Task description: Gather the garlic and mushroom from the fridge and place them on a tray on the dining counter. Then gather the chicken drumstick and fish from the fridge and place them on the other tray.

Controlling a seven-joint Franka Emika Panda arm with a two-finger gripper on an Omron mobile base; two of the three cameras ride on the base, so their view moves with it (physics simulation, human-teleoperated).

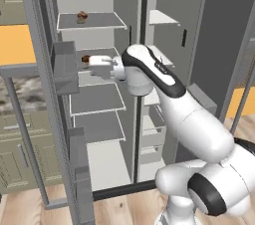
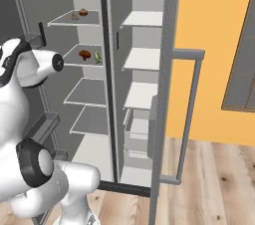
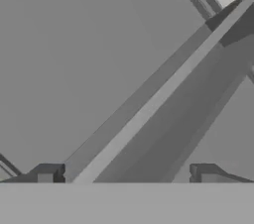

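1. The white arm's two-finger gripper point(image 3: 126, 173) is in front of the left compartment of the tall grey double-door fridge point(image 2: 172, 69), level with its second white shelf point(image 2: 82, 63); the jaws are spread wide with nothing between them.
2. Risk, as I judge it: the hand view looks at the fridge's left side wall and open left door, so driving forward could knock a fingertip point(image 3: 47, 173) against the wall or door rather than clear them.
3. Risk: a small reddish-brown food item point(image 2: 84, 54) and a small pale-green item point(image 2: 98, 57) sit near each other on that shelf; a wide sweep could nudge one away or catch the wrong one.
4. Count: two open doors; four white shelves on the left side.
5. Count: two small items on the top shelf point(image 2: 74, 19), two on the second. Which one is garlic, mushroom, drumstick or fish I cannot tell.
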